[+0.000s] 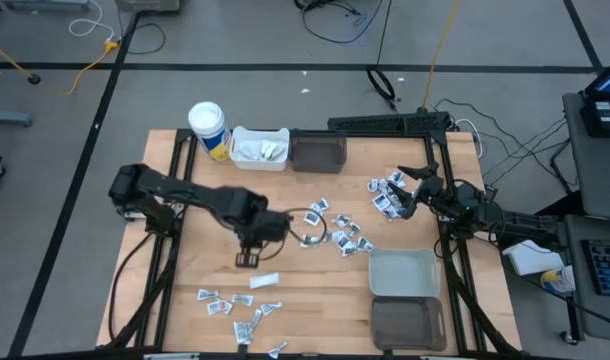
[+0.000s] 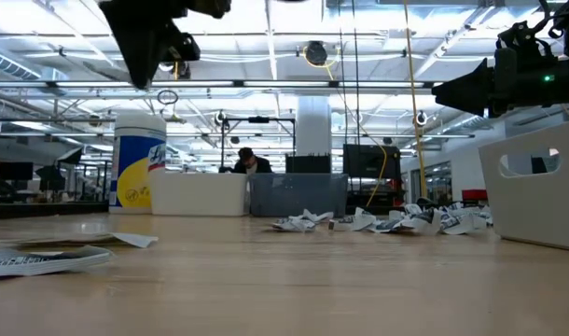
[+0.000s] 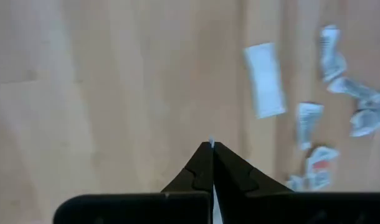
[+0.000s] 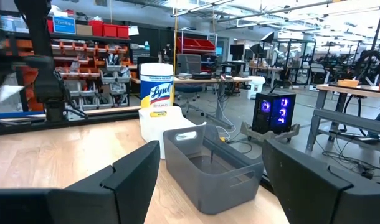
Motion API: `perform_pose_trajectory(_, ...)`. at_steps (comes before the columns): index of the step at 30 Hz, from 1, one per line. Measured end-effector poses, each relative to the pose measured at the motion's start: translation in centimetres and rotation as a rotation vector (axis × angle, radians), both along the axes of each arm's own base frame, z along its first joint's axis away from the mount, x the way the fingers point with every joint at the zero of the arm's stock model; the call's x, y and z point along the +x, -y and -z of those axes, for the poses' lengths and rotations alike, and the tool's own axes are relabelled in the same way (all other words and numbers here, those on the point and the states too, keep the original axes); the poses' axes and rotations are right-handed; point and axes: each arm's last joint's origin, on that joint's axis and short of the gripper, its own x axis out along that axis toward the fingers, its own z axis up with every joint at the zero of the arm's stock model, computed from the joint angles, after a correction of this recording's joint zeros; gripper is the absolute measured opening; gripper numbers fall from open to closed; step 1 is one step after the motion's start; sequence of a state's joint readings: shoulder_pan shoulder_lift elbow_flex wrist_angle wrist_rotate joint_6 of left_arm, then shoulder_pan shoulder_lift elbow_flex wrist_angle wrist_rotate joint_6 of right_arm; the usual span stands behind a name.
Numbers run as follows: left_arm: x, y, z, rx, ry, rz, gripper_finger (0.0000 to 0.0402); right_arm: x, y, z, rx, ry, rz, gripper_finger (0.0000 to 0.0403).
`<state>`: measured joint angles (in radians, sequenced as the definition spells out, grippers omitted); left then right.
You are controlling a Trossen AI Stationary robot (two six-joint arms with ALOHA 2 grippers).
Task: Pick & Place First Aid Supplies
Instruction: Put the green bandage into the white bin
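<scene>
My left gripper (image 1: 247,258) hangs above the table's middle left, pointing down, shut (image 3: 212,149) on a thin white packet, of which only an edge (image 3: 212,144) shows. Below it a long white sachet (image 1: 264,281) lies flat on the wood. Several more first aid packets lie scattered near the front left (image 1: 233,305), in the middle (image 1: 340,235) and at the right (image 1: 388,195). My right gripper (image 1: 410,190) waits open and level at the table's right side, over the right-hand packets, touching nothing (image 4: 205,186). My left gripper pinches a flat white packet between its two shut fingers, which point down from above. Only a thin white sliver (image 3: 213,199) shows in the seam between the fingers and at their tips. The packet is lifted clear of the table; which part is held is hidden by the fingers.
At the far edge stand a white canister with a yellow band (image 1: 208,128), a white bin (image 1: 247,135) holding packets and a dark bin (image 1: 318,152). A grey bin (image 1: 403,272) and a dark bin (image 1: 409,322) sit at the front right. Bare wood lies below the left gripper.
</scene>
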<state>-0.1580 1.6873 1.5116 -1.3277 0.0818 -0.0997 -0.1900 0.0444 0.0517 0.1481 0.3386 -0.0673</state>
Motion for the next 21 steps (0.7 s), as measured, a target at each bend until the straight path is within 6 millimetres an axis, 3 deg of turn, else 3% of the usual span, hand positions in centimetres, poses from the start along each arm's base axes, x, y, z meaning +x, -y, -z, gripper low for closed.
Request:
perform_pose_trajectory(11,-0.3,-11.3,0.3,0.028,-0.015,-0.071,0.0001,0.0,0.0,0.0,0.0,-0.001,0.0,0.0279)
perform_pose_trajectory(21,-0.7,-21.9,3.2,0.007,-0.075,-0.158,0.0,0.0,0.0,0.0,0.0,-0.002,0.0,0.0279)
